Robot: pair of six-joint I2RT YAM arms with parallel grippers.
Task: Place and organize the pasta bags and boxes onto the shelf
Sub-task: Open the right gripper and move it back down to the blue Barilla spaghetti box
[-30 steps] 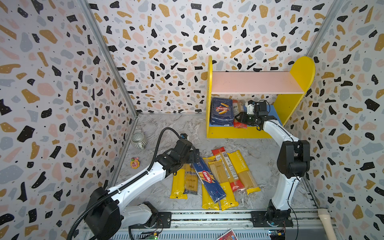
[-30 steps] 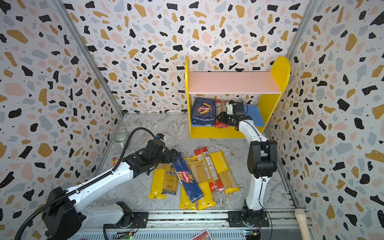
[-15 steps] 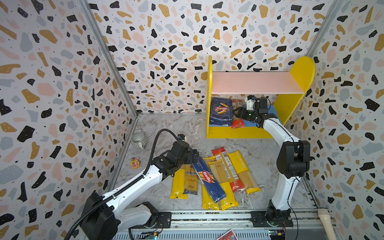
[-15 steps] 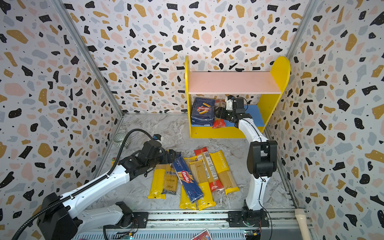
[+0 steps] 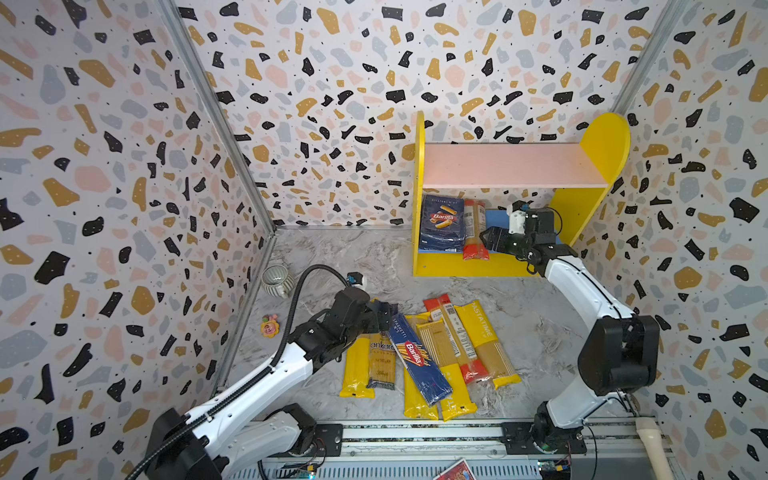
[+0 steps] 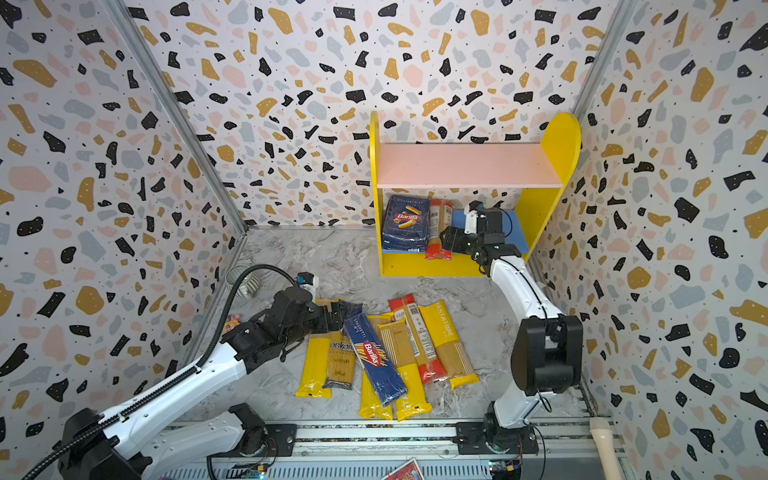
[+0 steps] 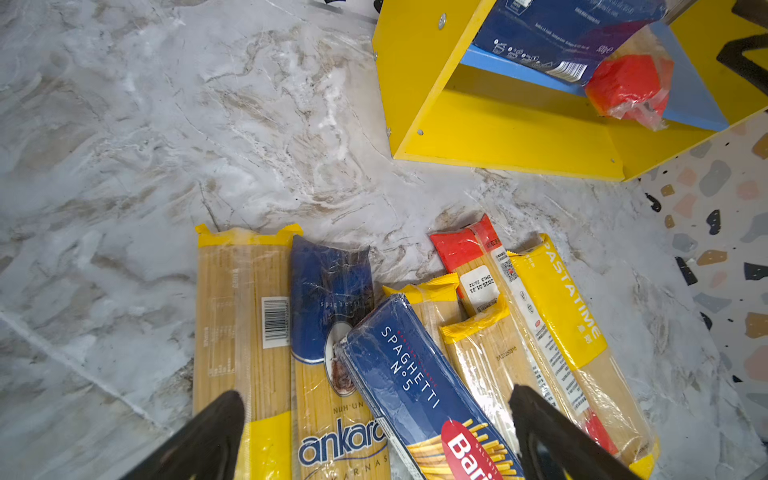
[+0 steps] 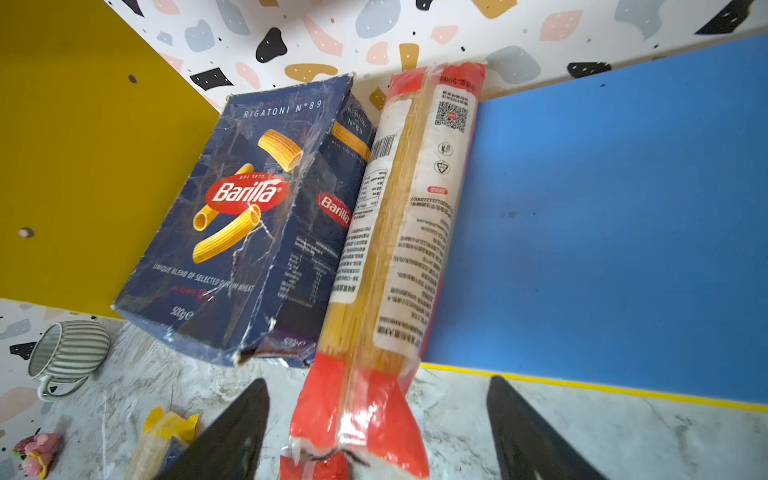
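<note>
The left gripper (image 5: 386,312) hangs in front of the shelf (image 5: 515,166) and off to its left. Its jaws are spread wide and empty over the far ends of the packs on the marble floor before the shelf.

In that row, from the left:
- The leftmost yellow bag (image 5: 356,368) shows a barcode.
- The blue bag (image 7: 332,399) is marked "ankara" and "spaghetti".
- The long Barilla box (image 5: 417,359) reads "SPAGHETTI N°5" and lies slantwise over yellow-ended bags (image 5: 438,345).
- The floor red bag (image 5: 455,332) carries a QR code and a "2025.01.31" sticker.
- The last is a yellow "PASTATIME" bag (image 5: 484,336).

At the left end of the shelf's blue lower board stands the Barilla "RIGATONI N°89" box (image 8: 232,208), marked "500g". Against its right side lies the shelved red bag (image 8: 399,216), its red end jutting past the board's front edge. The right gripper (image 8: 378,384) sits at that end, jaws parted on either side and touching nothing.
</note>
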